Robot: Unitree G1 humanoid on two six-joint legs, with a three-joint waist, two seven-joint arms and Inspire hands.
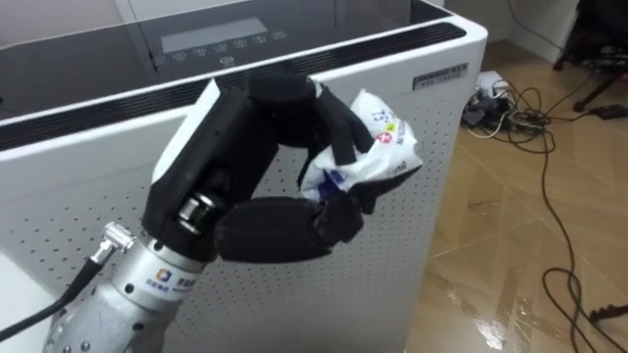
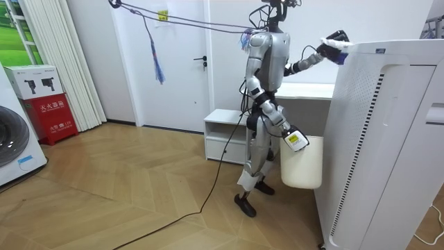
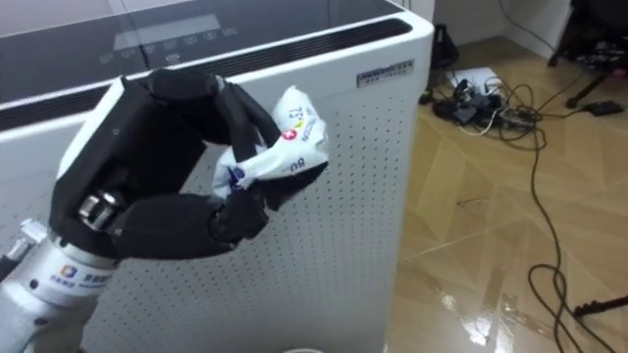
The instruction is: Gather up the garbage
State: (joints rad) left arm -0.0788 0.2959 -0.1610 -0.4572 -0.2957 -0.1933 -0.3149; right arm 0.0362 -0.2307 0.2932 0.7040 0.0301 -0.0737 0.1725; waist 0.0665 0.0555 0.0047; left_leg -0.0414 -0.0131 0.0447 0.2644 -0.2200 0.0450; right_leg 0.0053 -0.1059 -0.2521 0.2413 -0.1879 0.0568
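The left hand (image 1: pixel 235 157) comes in from 7 o'clock, its fingers (image 1: pixel 339 132) curled round the crumpled white wrapper (image 1: pixel 383 147), held at 1 o'clock before the white perforated appliance (image 1: pixel 442 118); in the room view the right hand (image 2: pixel 293 139) hangs by a cream bin (image 2: pixel 303 168), and I cannot tell its fingers' state

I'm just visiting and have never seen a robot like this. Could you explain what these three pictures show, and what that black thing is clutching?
This is a human-shaped robot that walks on two legs. Two pictures come from the camera eyes in its head, looking down. The third comes from a camera standing in the room. The black shape is its left robot hand, fingers curled round a crumpled white printed wrapper, the garbage. It holds this beside the top of a tall white perforated appliance. In the room view, its right robot hand hangs low at a cream-white plastic bin. Dark cables lie on the wooden floor.
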